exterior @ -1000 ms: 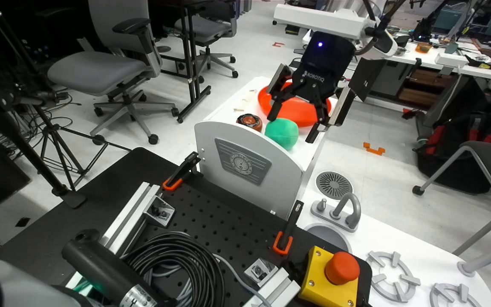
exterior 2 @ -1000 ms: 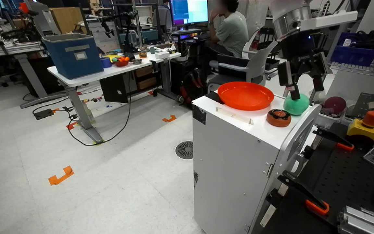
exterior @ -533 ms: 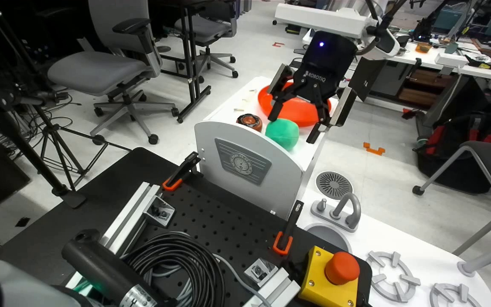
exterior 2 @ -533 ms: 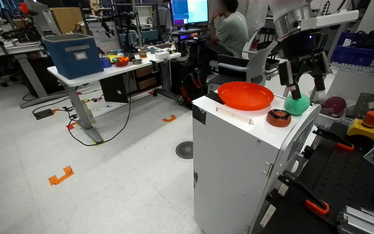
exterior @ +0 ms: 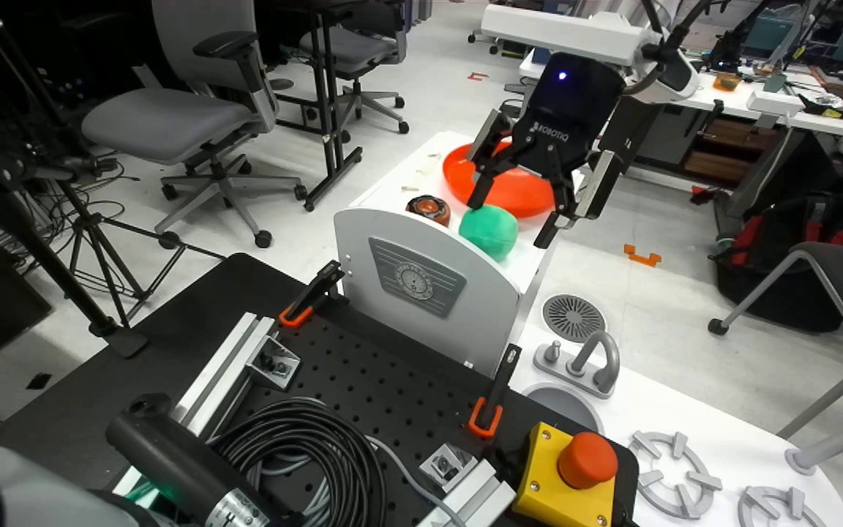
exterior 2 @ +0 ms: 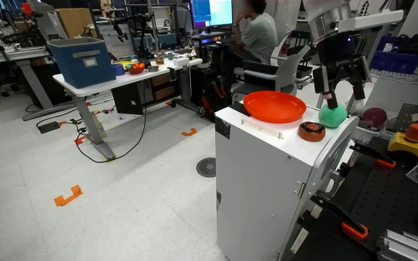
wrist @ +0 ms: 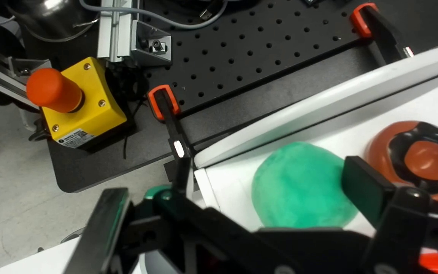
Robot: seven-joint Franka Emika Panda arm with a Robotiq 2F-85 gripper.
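Observation:
A round green ball [wrist: 299, 186] rests on the white countertop [wrist: 226, 182], beside the grey upright panel [exterior: 421, 271]. My gripper [exterior: 511, 215] stands open above it, jaws wide apart, with nothing clasped. In the wrist view one finger [wrist: 367, 190] seems to touch the ball's right side, while the opposite finger [wrist: 183, 175] is well apart from it, out past the counter's edge. A brown and black ring-shaped object [exterior 2: 311, 131] sits close to the ball. Behind them lies a wide orange-red plate [exterior 2: 274, 107], seen in both exterior views.
A yellow box with a red button [exterior: 571, 476] and black-orange clamps [exterior: 495, 395] stand on the black perforated board [exterior: 385, 380]. A toy sink with a grey faucet [exterior: 601, 362] and stove rings [exterior: 674, 472] lie at a lower level. Coiled black cable [exterior: 312, 468] lies nearby.
My gripper has shifted a little to the right in both exterior views, jaws still open. The green ball has slid slightly the same way. Plate and ring-shaped object have stayed put.

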